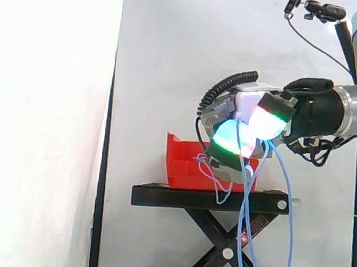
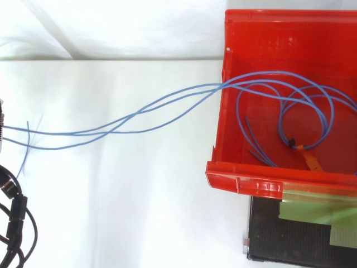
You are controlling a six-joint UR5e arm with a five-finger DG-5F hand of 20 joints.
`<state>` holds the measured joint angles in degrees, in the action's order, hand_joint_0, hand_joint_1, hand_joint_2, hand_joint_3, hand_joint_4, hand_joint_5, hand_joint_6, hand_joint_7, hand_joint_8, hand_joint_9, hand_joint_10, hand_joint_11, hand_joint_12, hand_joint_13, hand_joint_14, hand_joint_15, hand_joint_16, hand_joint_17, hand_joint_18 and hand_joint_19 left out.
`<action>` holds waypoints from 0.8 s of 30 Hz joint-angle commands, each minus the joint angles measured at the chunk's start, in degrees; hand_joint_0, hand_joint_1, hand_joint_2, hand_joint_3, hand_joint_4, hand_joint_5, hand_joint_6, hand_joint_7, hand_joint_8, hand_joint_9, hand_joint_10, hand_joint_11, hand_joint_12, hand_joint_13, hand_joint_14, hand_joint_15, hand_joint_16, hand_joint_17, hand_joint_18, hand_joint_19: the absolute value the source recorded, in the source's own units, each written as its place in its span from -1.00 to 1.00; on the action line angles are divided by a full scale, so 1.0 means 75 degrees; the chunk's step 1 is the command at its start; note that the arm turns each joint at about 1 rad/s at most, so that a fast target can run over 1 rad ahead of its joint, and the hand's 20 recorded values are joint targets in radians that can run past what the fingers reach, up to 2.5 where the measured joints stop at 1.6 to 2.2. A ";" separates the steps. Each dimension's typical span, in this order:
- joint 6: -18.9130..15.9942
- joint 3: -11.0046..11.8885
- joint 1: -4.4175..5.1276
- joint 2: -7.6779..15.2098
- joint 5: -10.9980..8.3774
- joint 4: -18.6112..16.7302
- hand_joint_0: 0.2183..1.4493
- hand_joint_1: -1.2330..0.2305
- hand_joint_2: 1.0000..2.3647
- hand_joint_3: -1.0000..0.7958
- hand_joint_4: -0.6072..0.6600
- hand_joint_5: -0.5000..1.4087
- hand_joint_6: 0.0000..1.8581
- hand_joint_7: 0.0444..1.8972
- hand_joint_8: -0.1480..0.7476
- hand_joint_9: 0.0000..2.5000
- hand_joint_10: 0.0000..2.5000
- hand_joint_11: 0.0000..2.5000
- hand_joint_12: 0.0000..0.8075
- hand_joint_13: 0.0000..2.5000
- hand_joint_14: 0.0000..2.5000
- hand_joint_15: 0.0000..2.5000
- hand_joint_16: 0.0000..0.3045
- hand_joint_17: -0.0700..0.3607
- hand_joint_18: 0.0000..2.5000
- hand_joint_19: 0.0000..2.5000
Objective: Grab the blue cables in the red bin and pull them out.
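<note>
The hand (image 1: 253,108) is well clear of the red bin (image 1: 182,161), out beyond its left wall in the top view, its fingers (image 1: 227,139) curled down and clenched round the blue cables (image 2: 136,114); the pads glow cyan, green and white. From the grip several strands hang straight down past the bin, and thinner loops sag back over the bin's near wall. From above, the strands cross the bin's left wall and run well away from it; inside the bin the rest of the cables lie in loose loops, with a small orange tag (image 2: 310,160) on them. Under the bin is a black stand (image 1: 204,199); behind the bin hangs a white curtain (image 1: 160,58).
</note>
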<state>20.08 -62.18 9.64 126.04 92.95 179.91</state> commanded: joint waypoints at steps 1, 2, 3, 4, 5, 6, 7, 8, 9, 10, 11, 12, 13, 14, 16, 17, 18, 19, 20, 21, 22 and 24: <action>0.0000 0.0005 0.0003 0.0000 0.0004 0.0000 0.53 -0.78 -0.99 -0.76 0.33 0.06 0.14 -0.81 -0.03 -0.31 -0.47 0.05 -0.18 -0.22 0.85 -0.48 -0.73 -0.25 -0.31 0.02; 0.0000 -0.0006 -0.0008 0.0000 0.0004 -0.0012 0.54 -0.78 -0.99 -0.76 0.32 0.06 0.14 -0.81 -0.04 -0.32 -0.47 0.06 -0.19 -0.23 0.86 -0.48 -0.73 -0.25 -0.32 0.02; 0.0000 0.0005 -0.0008 0.0000 0.0004 -0.0012 0.54 -0.78 -0.99 -0.75 0.32 0.06 0.14 -0.81 -0.03 -0.32 -0.47 0.05 -0.18 -0.23 0.86 -0.49 -0.74 -0.25 -0.32 0.03; 0.0000 0.0005 0.0003 0.0000 0.0004 -0.0012 0.56 -0.78 -0.99 -0.74 0.32 0.06 0.15 -0.81 -0.05 -0.32 -0.46 0.05 -0.18 -0.25 0.90 -0.51 -0.73 -0.25 -0.33 0.04; 0.0000 0.0005 -0.0008 0.0000 0.0004 -0.0024 0.58 -0.78 -0.99 -0.73 0.31 0.05 0.15 -0.82 -0.05 -0.33 -0.46 0.03 -0.18 -0.26 0.92 -0.51 -0.74 -0.25 -0.34 0.04; 0.0000 0.0005 -0.0008 0.0000 0.0004 -0.0047 0.58 -0.78 -0.99 -0.73 0.31 0.05 0.16 -0.82 -0.05 -0.34 -0.45 0.03 -0.19 -0.27 0.93 -0.51 -0.73 -0.25 -0.34 0.05; 0.0000 0.0005 0.0003 0.0000 0.0004 -0.0106 0.60 -0.78 -0.99 -0.72 0.30 0.04 0.16 -0.82 -0.05 -0.35 -0.44 0.04 -0.18 -0.28 0.96 -0.54 -0.74 -0.26 -0.35 0.05; 0.0000 -0.0006 -0.0008 0.0000 -0.0007 -0.0129 0.61 -0.78 -0.99 -0.71 0.31 0.03 0.18 -0.83 -0.05 -0.35 -0.44 0.03 -0.18 -0.29 0.98 -0.54 -0.74 -0.26 -0.36 0.06; 0.0000 -0.0006 -0.0008 0.0000 0.0004 -0.0141 0.62 -0.78 -0.99 -0.70 0.30 0.02 0.18 -0.83 -0.05 -0.36 -0.43 0.03 -0.18 -0.30 1.00 -0.54 -0.74 -0.26 -0.37 0.06; 0.0000 -0.0006 0.0003 0.0000 0.0004 -0.0164 0.64 -0.78 -0.99 -0.69 0.30 0.01 0.19 -0.84 -0.06 -0.36 -0.43 0.02 -0.18 -0.32 1.00 -0.55 -0.74 -0.26 -0.38 0.06; 0.0000 0.0005 0.0003 0.0000 0.0004 -0.0164 0.65 -0.78 -0.99 -0.69 0.29 -0.01 0.19 -0.84 -0.07 -0.38 -0.40 0.00 -0.17 -0.33 1.00 -0.56 -0.74 -0.26 -0.39 0.06; 0.0000 0.0005 0.0003 0.0000 -0.0007 -0.0188 0.65 -0.78 -0.99 -0.69 0.29 -0.02 0.20 -0.84 -0.06 -0.39 -0.39 0.01 -0.19 -0.34 1.00 -0.57 -0.74 -0.26 -0.39 0.05; 0.0000 0.0005 -0.0008 0.0012 -0.0007 -0.0188 0.66 -0.78 -0.99 -0.69 0.29 -0.04 0.20 -0.85 -0.07 -0.40 -0.38 -0.01 -0.19 -0.36 1.00 -0.57 -0.74 -0.26 -0.40 0.05; 0.0000 -0.0006 0.0003 0.0000 -0.0007 -0.0199 0.68 -0.79 -0.99 -0.69 0.28 -0.05 0.19 -0.85 -0.07 -0.41 -0.37 -0.01 -0.20 -0.37 1.00 -0.58 -0.75 -0.27 -0.42 0.04; 0.0000 0.0005 0.0003 0.0000 -0.0007 -0.0211 0.68 -0.79 -0.99 -0.69 0.27 -0.06 0.17 -0.84 -0.08 -0.43 -0.36 -0.03 -0.19 -0.40 1.00 -0.59 -0.75 -0.27 -0.43 0.02; 0.0000 -0.0006 0.0003 0.0012 -0.0007 -0.0223 0.70 -0.79 -0.99 -0.68 0.26 -0.07 0.15 -0.84 -0.08 -0.45 -0.35 -0.03 -0.19 -0.41 1.00 -0.59 -0.75 -0.28 -0.44 0.01; 0.0000 0.0005 -0.0008 0.0000 0.0004 -0.0223 0.70 -0.80 -0.99 -0.69 0.25 -0.08 0.14 -0.84 -0.08 -0.45 -0.35 -0.04 -0.19 -0.42 1.00 -0.59 -0.75 -0.28 -0.45 0.02; 0.0000 -0.0006 0.0003 0.0000 0.0004 -0.0223 0.71 -0.80 -0.99 -0.69 0.25 -0.08 0.12 -0.84 -0.10 -0.46 -0.34 -0.05 -0.21 -0.42 1.00 -0.61 -0.76 -0.29 -0.46 0.02; 0.0000 -0.0006 -0.0008 0.0000 -0.0007 -0.0223 0.72 -0.80 -0.98 -0.68 0.25 -0.09 0.10 -0.83 -0.11 -0.47 -0.33 -0.06 -0.20 -0.43 1.00 -0.60 -0.76 -0.29 -0.47 0.02; 0.0000 0.0005 -0.0008 0.0000 0.0004 -0.0223 0.72 -0.80 -0.98 -0.68 0.24 -0.09 0.09 -0.82 -0.11 -0.48 -0.32 -0.07 -0.21 -0.43 1.00 -0.61 -0.76 -0.29 -0.47 0.01; 0.0000 -0.0006 -0.0008 0.0012 0.0004 -0.0223 0.73 -0.80 -0.98 -0.67 0.23 -0.10 0.07 -0.83 -0.11 -0.49 -0.30 -0.07 -0.21 -0.44 1.00 -0.61 -0.76 -0.29 -0.48 0.02; 0.0000 0.0005 0.0003 0.0000 0.0004 -0.0223 0.73 -0.80 -0.98 -0.68 0.22 -0.12 0.05 -0.82 -0.10 -0.51 -0.29 -0.09 -0.21 -0.46 1.00 -0.62 -0.76 -0.29 -0.49 0.01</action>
<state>20.08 -62.17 9.63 126.07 92.97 178.26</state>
